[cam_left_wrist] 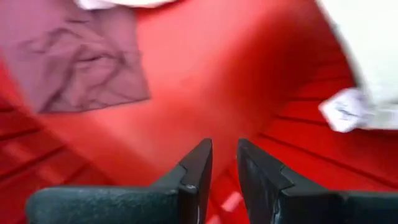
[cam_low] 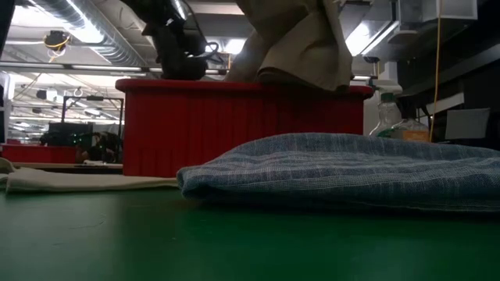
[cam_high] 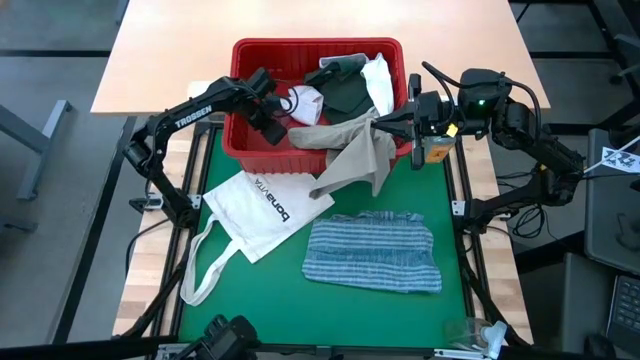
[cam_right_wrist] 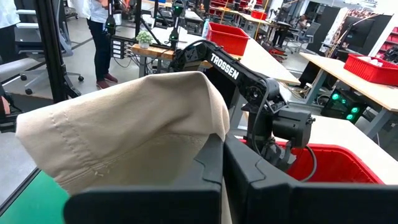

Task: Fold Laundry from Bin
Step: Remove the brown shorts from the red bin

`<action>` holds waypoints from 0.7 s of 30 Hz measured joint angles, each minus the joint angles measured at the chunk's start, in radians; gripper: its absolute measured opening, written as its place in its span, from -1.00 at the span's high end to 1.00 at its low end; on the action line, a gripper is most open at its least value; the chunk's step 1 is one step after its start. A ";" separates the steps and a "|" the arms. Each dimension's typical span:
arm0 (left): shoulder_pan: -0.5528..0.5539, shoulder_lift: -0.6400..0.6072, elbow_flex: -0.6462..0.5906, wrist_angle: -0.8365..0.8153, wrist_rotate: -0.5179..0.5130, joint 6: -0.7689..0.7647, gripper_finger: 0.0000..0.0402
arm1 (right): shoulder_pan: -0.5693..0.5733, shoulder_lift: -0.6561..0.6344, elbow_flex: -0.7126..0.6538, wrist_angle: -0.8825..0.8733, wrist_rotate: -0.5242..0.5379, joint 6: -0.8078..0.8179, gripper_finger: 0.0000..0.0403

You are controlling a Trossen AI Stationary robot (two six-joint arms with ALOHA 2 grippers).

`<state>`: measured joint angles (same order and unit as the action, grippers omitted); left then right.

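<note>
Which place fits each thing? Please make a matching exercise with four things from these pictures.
Things:
1. tan shirt
2. striped cloth
3. white bag
4. left tool

Places:
A. flat on the green mat, in front of the basket's left part
B. down inside the red basket
C. hanging over the basket's front rim, held by the right tool
D. folded on the green mat, right part

Pairs: 1-C, 2-D, 3-A, 4-B

Tan shirt (cam_high: 352, 150) drapes over the red bin's (cam_high: 245, 143) front rim; blue-striped cloth (cam_high: 372, 252) lies folded nearby.
</note>
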<state>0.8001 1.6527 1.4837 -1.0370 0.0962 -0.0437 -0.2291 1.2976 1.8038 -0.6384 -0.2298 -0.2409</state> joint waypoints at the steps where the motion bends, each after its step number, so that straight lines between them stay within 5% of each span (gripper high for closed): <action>1: 0.000 0.000 0.000 0.000 -0.021 0.000 0.65 | 0.000 0.000 0.000 0.000 0.000 0.000 1.00; 17: 0.000 0.000 0.000 0.018 -0.110 -0.028 0.65 | 0.000 0.000 0.000 0.000 0.000 0.000 1.00; 21: 0.006 0.000 0.000 0.018 -0.039 -0.032 0.65 | 0.000 0.000 0.000 0.000 0.000 0.000 1.00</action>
<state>0.8066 1.6531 1.4837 -1.0191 0.0571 -0.0758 -0.2295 1.2976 1.8038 -0.6384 -0.2298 -0.2411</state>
